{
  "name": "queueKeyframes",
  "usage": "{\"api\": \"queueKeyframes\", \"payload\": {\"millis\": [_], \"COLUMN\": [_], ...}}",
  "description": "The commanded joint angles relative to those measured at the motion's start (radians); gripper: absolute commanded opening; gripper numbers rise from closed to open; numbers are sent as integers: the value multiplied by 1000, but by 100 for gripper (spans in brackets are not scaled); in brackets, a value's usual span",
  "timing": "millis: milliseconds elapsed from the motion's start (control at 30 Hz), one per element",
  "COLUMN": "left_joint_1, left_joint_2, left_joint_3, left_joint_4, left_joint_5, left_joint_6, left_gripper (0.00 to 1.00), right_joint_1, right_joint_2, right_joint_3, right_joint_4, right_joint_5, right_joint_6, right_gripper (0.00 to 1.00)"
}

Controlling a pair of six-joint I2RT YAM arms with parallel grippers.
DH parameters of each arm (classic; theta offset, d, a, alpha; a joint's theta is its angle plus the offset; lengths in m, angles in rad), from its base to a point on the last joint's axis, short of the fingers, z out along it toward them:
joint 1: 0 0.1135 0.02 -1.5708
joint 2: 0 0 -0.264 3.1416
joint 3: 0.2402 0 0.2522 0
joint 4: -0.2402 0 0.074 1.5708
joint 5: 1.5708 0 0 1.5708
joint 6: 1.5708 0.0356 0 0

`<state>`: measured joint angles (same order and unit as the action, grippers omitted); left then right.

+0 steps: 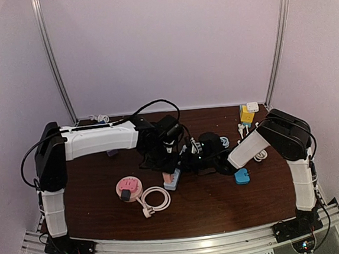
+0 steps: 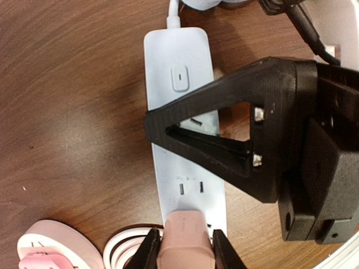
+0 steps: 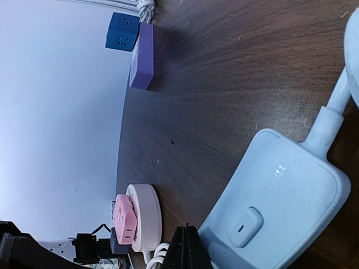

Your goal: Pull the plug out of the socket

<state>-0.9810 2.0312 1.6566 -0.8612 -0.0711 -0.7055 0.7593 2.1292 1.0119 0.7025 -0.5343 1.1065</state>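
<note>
The pale blue power strip (image 2: 180, 101) lies flat, its long axis running from cord end to plug end; the pink plug (image 2: 185, 238) sits at the end opposite the cord, clamped by the left gripper (image 2: 187, 252); the right gripper (image 2: 160, 126) crosses the strip's middle (its spread unclear).

Colours: my left end effector (image 2: 186, 253) black; socket strip (image 2: 179, 73) pale blue; plug (image 2: 185, 232) on strip dusty pink; counter (image 2: 67, 84) under strip dark brown wood-grain.
</note>
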Motion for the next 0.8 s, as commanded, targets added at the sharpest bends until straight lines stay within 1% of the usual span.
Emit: {"api": "queueKeyframes", "payload": {"millis": [0, 33, 267, 367, 500, 667, 733, 767], "left_joint_1": [25, 28, 30, -21, -55, -69, -63, -55], "left_joint_2": [-38, -38, -33, -34, -61, -78, -81, -83], "left_joint_3": [30, 29, 40, 72, 23, -8, -11, -15], "left_joint_4": [217, 229, 193, 136, 173, 214, 215, 217], "left_joint_5": [157, 168, 97, -69, -130, -141, -117, -80], "left_joint_6": [-16, -18, 9, 56, 54, 54, 45, 37], "left_gripper": [2, 1, 0, 0, 0, 0, 0, 0], "right_joint_1": [9, 9, 5, -1, -6, -11, -11, -12], "right_joint_2": [95, 96, 97, 100, 107, 115, 110, 106], "right_joint_3": [-62, -63, -74, -78, -84, -88, -87, -86], "right_joint_4": [-268, -266, -261, -258, -242, -214, -222, -237], "right_joint_5": [43, 41, 32, 24, 16, 2, 13, 20], "right_joint_6": [-4, -3, -1, -1, 8, 31, 21, 13], "right_gripper": [0, 0, 0, 0, 0, 0, 0, 0]}}
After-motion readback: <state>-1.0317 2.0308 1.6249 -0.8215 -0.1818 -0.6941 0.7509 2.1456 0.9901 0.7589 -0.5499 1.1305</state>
